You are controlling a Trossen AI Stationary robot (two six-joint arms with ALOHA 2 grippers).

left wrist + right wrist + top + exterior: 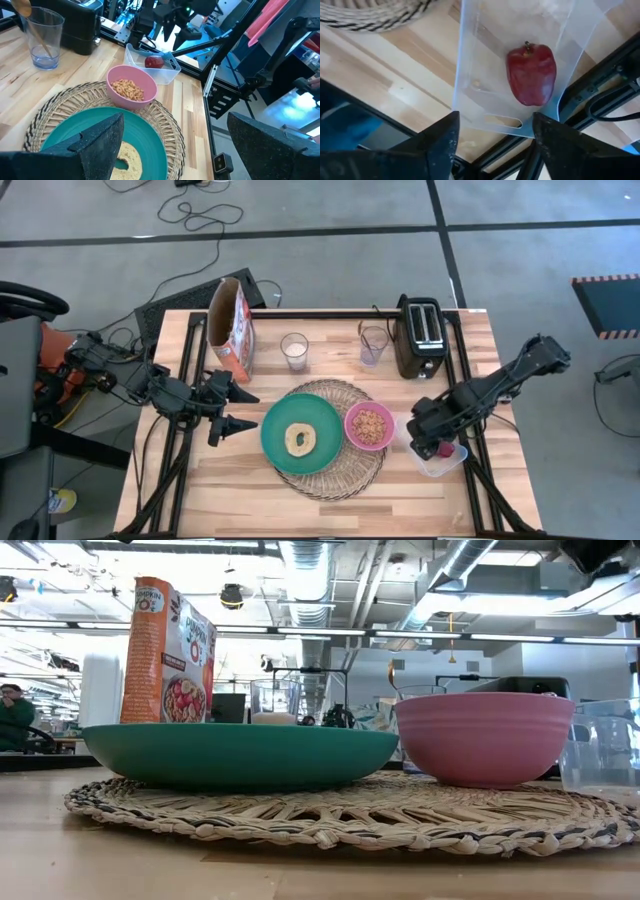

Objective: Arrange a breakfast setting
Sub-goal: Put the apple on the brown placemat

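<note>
A red apple [531, 75] lies in the clear tub [436, 461] at the tabletop's right edge under the wide-open right end effector [492, 137], cereal fills the pink bowl [369, 425], and a bagel [299, 439] sits on the teal plate [275, 442].

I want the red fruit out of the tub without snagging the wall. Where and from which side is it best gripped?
Probably from straight above, through the clear plastic tub's open top, with the fingers across the red fruit's broad middle. It lies on its side, stem sideways. The open right gripper hovers over it.
</note>
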